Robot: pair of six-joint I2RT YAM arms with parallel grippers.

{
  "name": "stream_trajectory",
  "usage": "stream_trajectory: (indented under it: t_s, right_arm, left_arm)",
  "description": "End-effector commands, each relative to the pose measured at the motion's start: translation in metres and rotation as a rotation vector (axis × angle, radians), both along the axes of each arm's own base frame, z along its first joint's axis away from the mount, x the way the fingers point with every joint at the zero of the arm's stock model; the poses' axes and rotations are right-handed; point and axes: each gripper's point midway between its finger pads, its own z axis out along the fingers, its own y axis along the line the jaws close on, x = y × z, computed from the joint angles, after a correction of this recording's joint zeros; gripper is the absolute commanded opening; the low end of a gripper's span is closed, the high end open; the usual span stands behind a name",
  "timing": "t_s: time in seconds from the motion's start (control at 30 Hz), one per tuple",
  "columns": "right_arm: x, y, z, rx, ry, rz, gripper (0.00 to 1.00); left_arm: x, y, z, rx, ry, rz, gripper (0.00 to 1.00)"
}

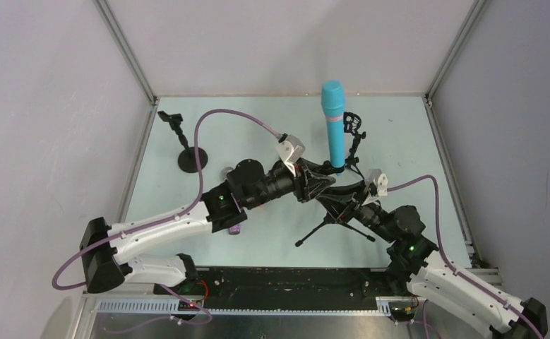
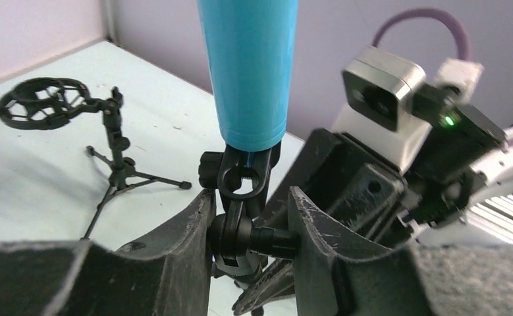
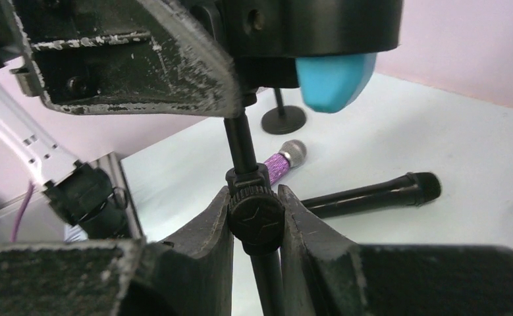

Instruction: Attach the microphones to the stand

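Observation:
The turquoise-blue microphone (image 1: 333, 127) stands upright in the clip of a black tripod stand (image 1: 323, 229); its lower body shows at the top middle of the left wrist view (image 2: 248, 72). My left gripper (image 1: 325, 176) is shut on the stand's swivel joint and side knob (image 2: 250, 238) just under the clip. My right gripper (image 1: 340, 203) is shut on the knurled collar (image 3: 256, 217) lower on the same pole. The purple glitter microphone (image 3: 283, 161) and a black microphone (image 3: 372, 192) lie on the table beyond the pole; the black one's orange end does not show.
A second tripod stand with a round shock mount (image 2: 39, 105) stands just right of the blue microphone (image 1: 354, 131). A round-base stand (image 1: 190, 159) with a clip stands at the back left. White walls enclose the table (image 1: 399, 141).

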Motion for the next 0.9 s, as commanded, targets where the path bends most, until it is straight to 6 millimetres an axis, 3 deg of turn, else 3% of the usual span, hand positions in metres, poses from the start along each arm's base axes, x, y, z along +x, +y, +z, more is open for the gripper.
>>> stream_trajectory:
  t_s: [0.0, 0.17, 0.3, 0.43, 0.47, 0.5, 0.57, 0.6, 0.7, 0.87]
  right_arm:
    - [0.031, -0.028, 0.014, 0.049, 0.021, -0.307, 0.00]
    - [0.039, -0.034, 0.009, 0.043, 0.019, -0.471, 0.00]
    - [0.042, -0.033, 0.008, 0.049, 0.024, -0.500, 0.00]
    - [0.030, -0.022, 0.016, 0.051, -0.015, -0.381, 0.00]
    - [0.024, -0.014, 0.014, 0.027, -0.039, -0.303, 0.00]
    - [0.019, -0.013, 0.019, 0.038, -0.050, -0.262, 0.00]
    - [0.014, -0.012, 0.020, 0.021, -0.078, -0.163, 0.00]
    - [0.000, -0.004, 0.020, 0.017, -0.081, -0.056, 0.00]
    - [0.002, -0.011, 0.019, 0.018, -0.067, -0.013, 0.00]
    - [0.012, -0.017, 0.020, 0.038, -0.032, -0.045, 0.00]
  left_arm:
    - [0.051, 0.038, 0.106, -0.246, -0.135, 0.405, 0.00]
    - [0.069, 0.047, 0.101, -0.276, -0.031, 0.579, 0.00]
    - [0.069, 0.041, 0.101, -0.266, -0.029, 0.570, 0.00]
    - [0.054, 0.021, 0.103, -0.238, -0.092, 0.358, 0.00]
    - [0.041, 0.011, 0.102, -0.234, -0.102, 0.238, 0.00]
    - [0.043, 0.013, 0.102, -0.231, -0.115, 0.193, 0.00]
    - [0.028, 0.013, 0.104, -0.224, -0.166, 0.040, 0.00]
    - [0.016, 0.012, 0.104, -0.209, -0.204, -0.050, 0.00]
    - [0.002, 0.022, 0.107, -0.199, -0.273, -0.104, 0.00]
    - [0.011, 0.037, 0.109, -0.218, -0.251, -0.041, 0.00]
